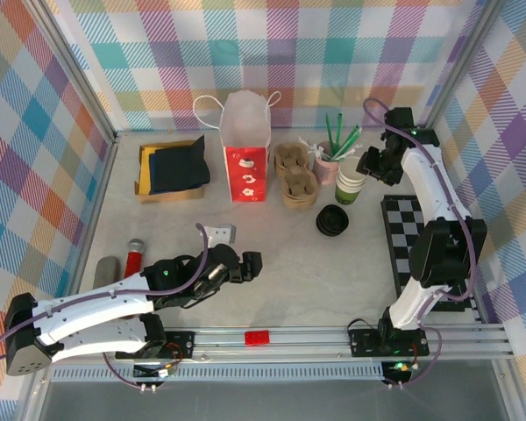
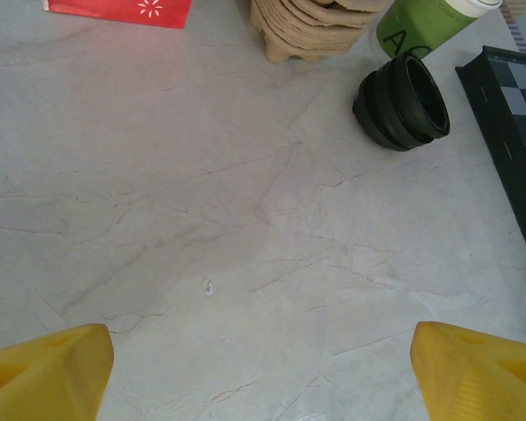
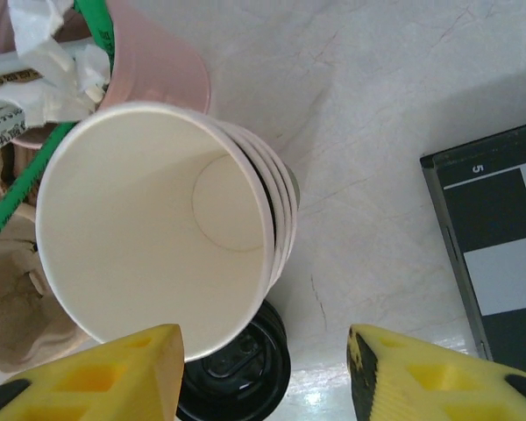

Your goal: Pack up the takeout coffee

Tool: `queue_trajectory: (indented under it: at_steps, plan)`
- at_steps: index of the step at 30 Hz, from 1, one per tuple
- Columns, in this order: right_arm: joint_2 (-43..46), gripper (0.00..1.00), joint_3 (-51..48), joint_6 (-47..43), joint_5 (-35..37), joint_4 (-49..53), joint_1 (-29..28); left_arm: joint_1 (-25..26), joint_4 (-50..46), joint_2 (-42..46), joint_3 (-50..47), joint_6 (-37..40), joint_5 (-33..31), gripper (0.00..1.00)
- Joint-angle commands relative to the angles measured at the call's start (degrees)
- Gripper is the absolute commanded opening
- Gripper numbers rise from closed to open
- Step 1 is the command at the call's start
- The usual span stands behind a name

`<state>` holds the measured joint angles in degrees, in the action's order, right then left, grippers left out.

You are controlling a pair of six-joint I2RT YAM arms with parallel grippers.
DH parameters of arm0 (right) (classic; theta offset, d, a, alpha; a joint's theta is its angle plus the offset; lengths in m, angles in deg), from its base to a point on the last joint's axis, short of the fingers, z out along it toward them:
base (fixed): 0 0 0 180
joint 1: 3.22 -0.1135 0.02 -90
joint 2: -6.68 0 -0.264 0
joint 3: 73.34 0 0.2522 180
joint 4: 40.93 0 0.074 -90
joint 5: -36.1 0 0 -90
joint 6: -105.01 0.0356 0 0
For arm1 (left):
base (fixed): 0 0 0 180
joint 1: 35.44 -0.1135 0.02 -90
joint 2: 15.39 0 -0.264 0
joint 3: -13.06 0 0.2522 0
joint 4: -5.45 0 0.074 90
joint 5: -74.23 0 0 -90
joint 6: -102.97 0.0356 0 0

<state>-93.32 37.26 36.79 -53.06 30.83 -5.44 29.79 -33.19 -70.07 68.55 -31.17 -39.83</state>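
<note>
Pale marbled table [image 1: 289, 276] inside plaid walls carries a stack of green takeout coffee cups [image 1: 351, 186] at the back right, the top 1 open and white inside. A stack of black lids [image 1: 333, 221] sits just in front of it, with a pink cup of straws [image 1: 327, 160] and brown cardboard carriers [image 1: 296, 175] just beside it. Over the cup stack hover the right fingers [image 1: 368, 167], spread apart and pinching nothing. Near the front, the left fingers [image 1: 250, 261] stand spread wide above bare table, well apart from the cups.
</note>
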Motion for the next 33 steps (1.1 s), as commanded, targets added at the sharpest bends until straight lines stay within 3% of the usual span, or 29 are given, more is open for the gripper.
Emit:
queue_trajectory:
  at_steps: [1, 13, 25, 33]
  plan:
    - [-1.7, 0.50, 2.9, -0.5, 0.2, 0.8, 0.1, 0.4, 0.4, 0.6, 0.0, -0.3, -0.5, 0.88]
    - [-5.3, 0.47, 3.9, -0.5, -0.8, 0.4, -0.1, -0.6, 0.0, 0.7, -0.7, -0.7, 0.6, 0.88]
    - [-6.8, 0.38, 3.7, -1.1, -0.8, -0.3, -0.1, -4.3, -1.0, 3.4, -2.3, -0.8, 3.1, 0.87]
    - [-7.2, 0.26, 3.5, -1.2, -0.8, -0.4, -0.4, -5.0, -1.4, 4.1, -2.6, -0.9, 3.4, 0.86]
